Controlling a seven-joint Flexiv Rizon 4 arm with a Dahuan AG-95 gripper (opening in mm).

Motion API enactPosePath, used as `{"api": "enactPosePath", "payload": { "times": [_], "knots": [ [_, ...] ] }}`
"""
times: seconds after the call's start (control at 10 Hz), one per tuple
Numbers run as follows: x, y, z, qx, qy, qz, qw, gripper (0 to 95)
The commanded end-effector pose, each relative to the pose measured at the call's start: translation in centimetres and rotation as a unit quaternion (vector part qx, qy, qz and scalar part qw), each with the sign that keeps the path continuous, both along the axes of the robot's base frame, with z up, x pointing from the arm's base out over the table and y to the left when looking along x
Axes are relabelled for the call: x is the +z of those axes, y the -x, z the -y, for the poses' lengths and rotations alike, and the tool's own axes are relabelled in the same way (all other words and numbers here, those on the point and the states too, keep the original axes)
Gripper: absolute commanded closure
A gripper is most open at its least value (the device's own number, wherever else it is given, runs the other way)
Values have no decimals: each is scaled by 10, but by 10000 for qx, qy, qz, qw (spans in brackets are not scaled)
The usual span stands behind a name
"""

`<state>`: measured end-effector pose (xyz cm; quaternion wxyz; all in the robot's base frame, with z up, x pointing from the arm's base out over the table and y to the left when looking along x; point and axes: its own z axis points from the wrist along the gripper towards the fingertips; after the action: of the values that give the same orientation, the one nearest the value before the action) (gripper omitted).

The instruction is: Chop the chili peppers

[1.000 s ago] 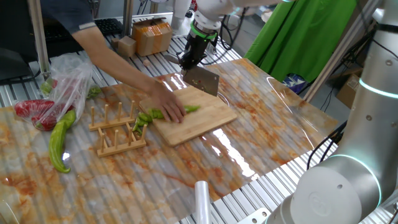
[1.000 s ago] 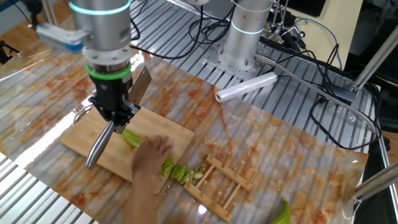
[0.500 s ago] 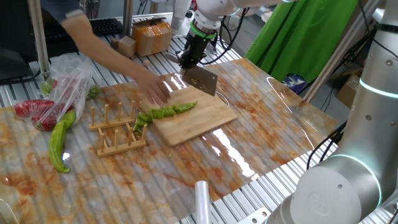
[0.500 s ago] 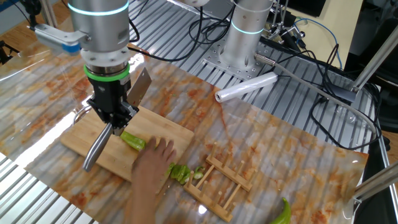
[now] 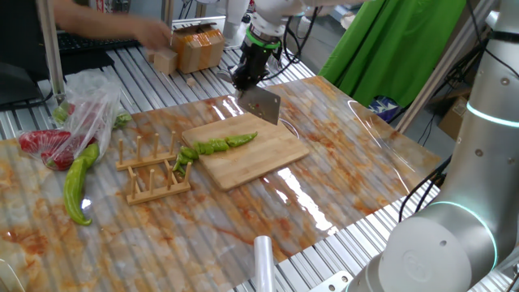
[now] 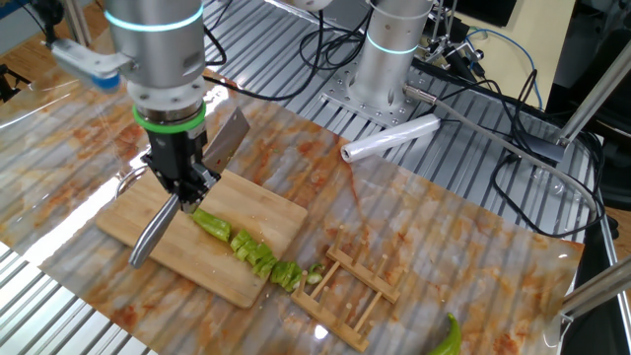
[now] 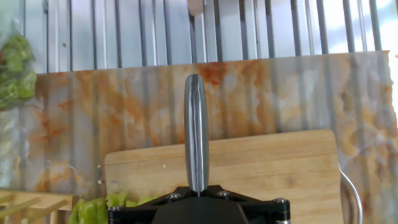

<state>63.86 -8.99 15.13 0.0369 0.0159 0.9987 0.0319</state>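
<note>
cleaver (image 6: 225, 137) over chili peppers (image 6: 246, 249) (hand view: handle (image 7: 196, 132))

The counter (image 5: 324, 203) is seen obliquely from one side by one fixed view, at middle distance. It is seen from the opposite side, higher up, by the other fixed view. The cutting board (image 5: 259, 154) is shared by both. The board's far edge is viewed closely from above by the hand view, along the knife (image 7: 196, 134).

Workshop tabletop under bright overhead light

We see a ribbed aluminium tabletop (image 5: 186, 88) beneath a glossy orange-marbled sheet (image 5: 324, 154), a green cloth (image 5: 397, 49) hanging behind, cardboard boxes (image 5: 197, 47), and black cables (image 6: 473, 74).
</note>
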Motion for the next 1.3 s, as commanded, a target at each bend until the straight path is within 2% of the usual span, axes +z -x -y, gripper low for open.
{"api": "enactPosePath", "payload": {
  "times": [0.1, 0.2, 0.5, 0.7, 1.3],
  "knots": [
    [3, -1, -5, -71, -10, -185, 9998, 950],
    [5, -2, -9, -58, -50, -144, 9999, 950],
    [9, 0, -16, 26, 3, -85, 10000, 950],
    [12, 0, -22, 82, 79, 114, 9999, 950],
    [23, 3, -37, -1, 105, 97, 9999, 950]
  ]
}}
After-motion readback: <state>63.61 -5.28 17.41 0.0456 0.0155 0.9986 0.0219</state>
